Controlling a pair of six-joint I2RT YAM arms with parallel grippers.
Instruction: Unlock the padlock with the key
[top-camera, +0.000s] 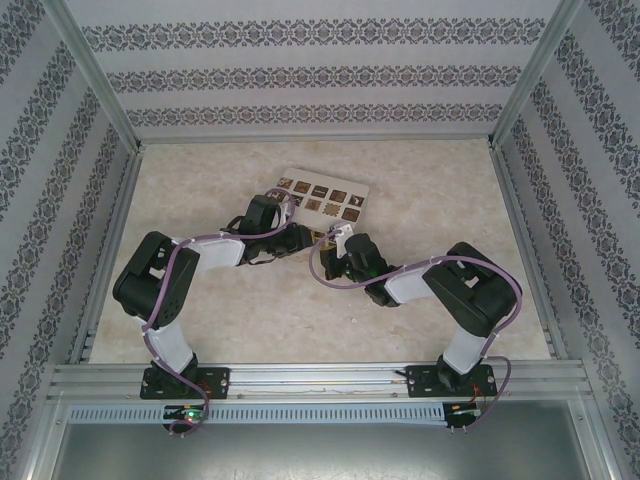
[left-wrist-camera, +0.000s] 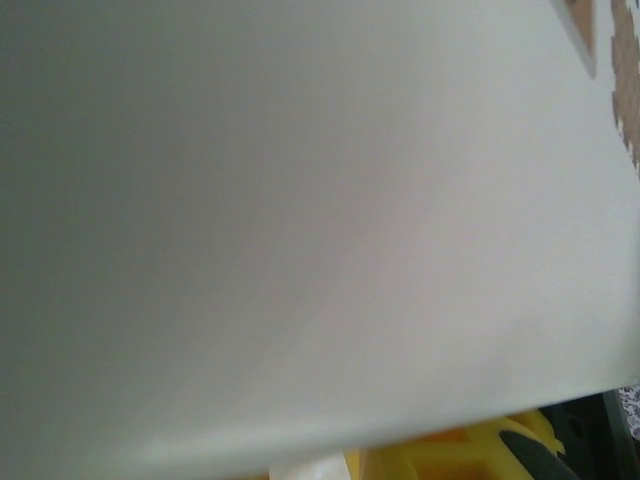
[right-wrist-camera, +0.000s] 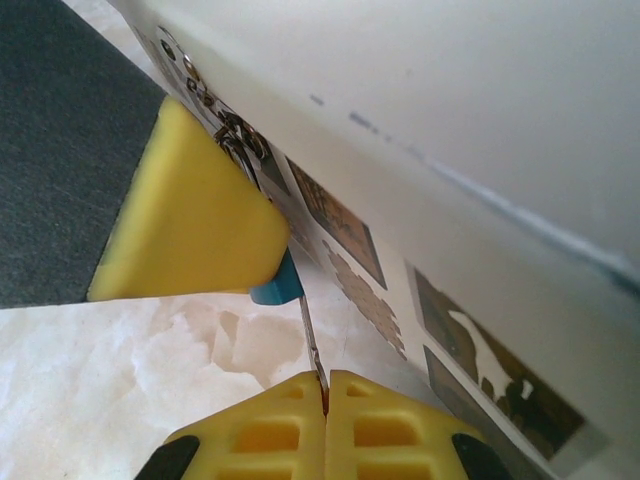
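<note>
In the right wrist view, the blue padlock (right-wrist-camera: 278, 286) pokes out from under a yellow finger (right-wrist-camera: 190, 220) of my left gripper (top-camera: 298, 240), which grips it beside the cream box. Its shackle is hidden, and a small metal ring and chain (right-wrist-camera: 226, 130) hang at the finger's upper edge. A thin silver key (right-wrist-camera: 312, 345) runs from the padlock's bottom down into my right gripper (right-wrist-camera: 326, 385), whose yellow pads are shut on it. From above, my right gripper (top-camera: 335, 250) meets the left one at the table's middle.
The cream box (top-camera: 320, 195) with dark square pictures lies flat just behind both grippers, and its side (right-wrist-camera: 440, 180) rises close on the right. Its pale surface (left-wrist-camera: 300, 220) sits blurred right against the left wrist camera. Marble tabletop (right-wrist-camera: 150, 370) lies below. Patterned walls ring the table.
</note>
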